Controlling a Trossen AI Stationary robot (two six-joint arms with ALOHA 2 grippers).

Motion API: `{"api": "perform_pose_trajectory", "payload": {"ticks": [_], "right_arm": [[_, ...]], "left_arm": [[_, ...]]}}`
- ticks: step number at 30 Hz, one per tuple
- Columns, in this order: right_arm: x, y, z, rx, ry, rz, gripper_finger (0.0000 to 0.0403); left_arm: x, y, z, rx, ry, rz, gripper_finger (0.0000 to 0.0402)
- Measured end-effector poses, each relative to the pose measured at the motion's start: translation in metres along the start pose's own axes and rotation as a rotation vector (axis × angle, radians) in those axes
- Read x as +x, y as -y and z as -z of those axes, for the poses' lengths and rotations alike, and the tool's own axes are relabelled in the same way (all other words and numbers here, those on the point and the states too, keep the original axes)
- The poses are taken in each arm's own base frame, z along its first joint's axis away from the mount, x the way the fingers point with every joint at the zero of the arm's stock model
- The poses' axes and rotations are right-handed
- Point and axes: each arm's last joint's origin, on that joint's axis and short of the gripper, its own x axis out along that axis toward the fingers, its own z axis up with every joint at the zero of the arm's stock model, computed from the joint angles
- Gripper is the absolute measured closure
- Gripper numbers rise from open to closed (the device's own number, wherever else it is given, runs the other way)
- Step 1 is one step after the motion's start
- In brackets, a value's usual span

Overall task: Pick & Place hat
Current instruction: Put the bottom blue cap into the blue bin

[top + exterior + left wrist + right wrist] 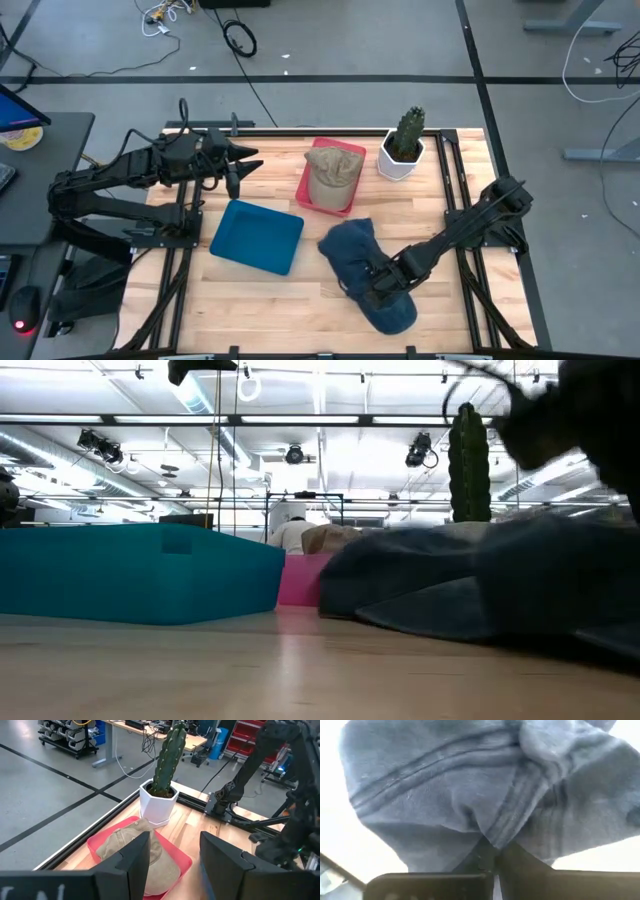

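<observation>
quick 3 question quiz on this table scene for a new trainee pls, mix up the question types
1. True or false: the tan fabric cap lies in the pink rectangular tray.
2. Which gripper is down at the dark blue denim hat? A) the left gripper B) the right gripper C) neither
3. Fill in: the green cactus in the white pot stands beside the pink tray, on the side away from the ____ rectangular tray.

Key
1. True.
2. B. Its wrist view shows the closed fingers pinching a fold of the denim; the left gripper hangs open near the far edge, facing the cap.
3. Teal, which holds nothing.
</observation>
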Motion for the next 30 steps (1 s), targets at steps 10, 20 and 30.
{"api": "perform_pose_trajectory", "payload": {"ticks": [10, 20, 30], "right_arm": [[-0.077, 0.000, 0.001, -0.002, 0.098, -0.056, 0.0401], [-0.135, -0.003, -0.006, -0.009, 0.206, -0.102, 0.0403], [-0.171, -0.006, -0.030, -0.232, 0.302, -0.157, 0.0403]], "left_arm": [[0.000, 0.000, 0.000, 0.000, 0.001, -0.001, 0.0225], [0.000, 0.000, 0.000, 0.000, 0.000, -0.001, 0.0225], [0.000, 0.000, 0.000, 0.001, 0.000, 0.001, 0.0225]]}}
